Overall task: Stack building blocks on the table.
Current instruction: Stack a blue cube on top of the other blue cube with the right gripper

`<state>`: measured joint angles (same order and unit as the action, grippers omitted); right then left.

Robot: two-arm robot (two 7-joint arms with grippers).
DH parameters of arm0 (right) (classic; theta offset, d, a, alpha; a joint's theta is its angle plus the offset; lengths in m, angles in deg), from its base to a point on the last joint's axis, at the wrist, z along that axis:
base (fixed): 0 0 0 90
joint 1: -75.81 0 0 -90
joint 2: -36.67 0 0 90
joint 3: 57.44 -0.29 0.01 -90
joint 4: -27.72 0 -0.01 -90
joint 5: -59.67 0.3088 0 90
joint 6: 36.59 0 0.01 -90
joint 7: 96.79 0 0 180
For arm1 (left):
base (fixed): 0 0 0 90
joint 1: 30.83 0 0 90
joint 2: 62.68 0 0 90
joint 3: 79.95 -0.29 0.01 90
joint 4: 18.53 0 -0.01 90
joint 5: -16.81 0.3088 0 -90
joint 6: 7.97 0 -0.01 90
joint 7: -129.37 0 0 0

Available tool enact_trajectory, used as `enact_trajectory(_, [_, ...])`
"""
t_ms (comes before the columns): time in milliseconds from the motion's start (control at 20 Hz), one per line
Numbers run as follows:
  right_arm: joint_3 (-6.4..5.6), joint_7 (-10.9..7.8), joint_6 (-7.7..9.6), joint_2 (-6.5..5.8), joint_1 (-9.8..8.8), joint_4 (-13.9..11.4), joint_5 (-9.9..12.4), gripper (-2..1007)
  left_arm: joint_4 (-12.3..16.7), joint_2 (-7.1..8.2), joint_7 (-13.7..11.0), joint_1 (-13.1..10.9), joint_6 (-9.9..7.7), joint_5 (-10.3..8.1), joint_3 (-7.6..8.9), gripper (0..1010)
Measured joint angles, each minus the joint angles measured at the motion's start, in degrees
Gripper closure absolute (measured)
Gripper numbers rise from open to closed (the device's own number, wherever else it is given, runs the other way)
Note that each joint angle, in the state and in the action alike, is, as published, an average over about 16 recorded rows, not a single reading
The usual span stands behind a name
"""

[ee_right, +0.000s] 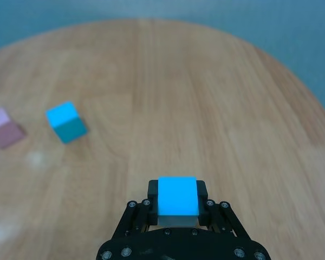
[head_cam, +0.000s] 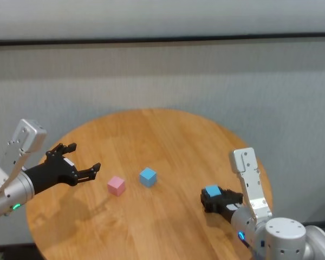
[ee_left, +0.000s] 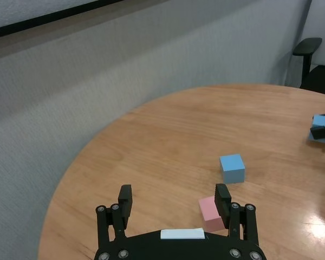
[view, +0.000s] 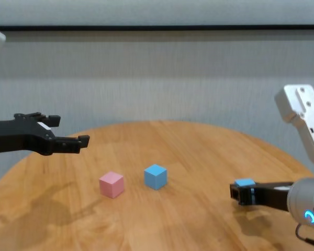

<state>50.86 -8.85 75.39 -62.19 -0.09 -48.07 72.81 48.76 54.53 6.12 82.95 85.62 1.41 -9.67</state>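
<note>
On the round wooden table point(head_cam: 151, 135) a pale pink block point(head_cam: 116, 185) and a light blue block point(head_cam: 148, 176) sit side by side near the middle, a small gap between them. Another light blue block point(head_cam: 212, 190) is at the table's right side, and my right gripper point(head_cam: 211, 198) is shut on it; the right wrist view shows this block point(ee_right: 177, 197) clamped between the fingers. Whether it rests on the wood or is just off it I cannot tell. My left gripper point(head_cam: 84, 157) hovers open and empty over the table's left part, left of the pink block point(ee_left: 210, 213).
A grey wall runs close behind the table. A black chair armrest point(ee_left: 307, 46) shows beyond the table's far right. The table's round edge passes beneath both arms.
</note>
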Motion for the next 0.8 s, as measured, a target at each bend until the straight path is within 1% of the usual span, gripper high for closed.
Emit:
enact_trajectory(100, [-0.05,-1.96,-0.96,-0.71,0.27,-0.35,-0.04,633,0.0,0.0,0.0,0.0,0.0,0.0,0.0,8])
enact_trajectory(200, [-0.04,-4.41,-2.16,-1.59,0.72,-0.58,0.01,637,0.0,0.0,0.0,0.0,0.0,0.0,0.0,8])
enact_trajectory(400, [0.28,-10.63,-5.27,-3.81,2.34,-0.23,0.5,637,0.0,0.0,0.0,0.0,0.0,0.0,0.0,8])
enact_trajectory(600, [1.0,-17.44,-8.73,-6.05,4.93,1.64,1.42,637,0.0,0.0,0.0,0.0,0.0,0.0,0.01,8])
enact_trajectory(800, [2.13,-23.44,-11.84,-7.56,8.2,5.12,2.47,637,0.0,0.0,0.0,0.0,0.0,0.0,0.01,8])
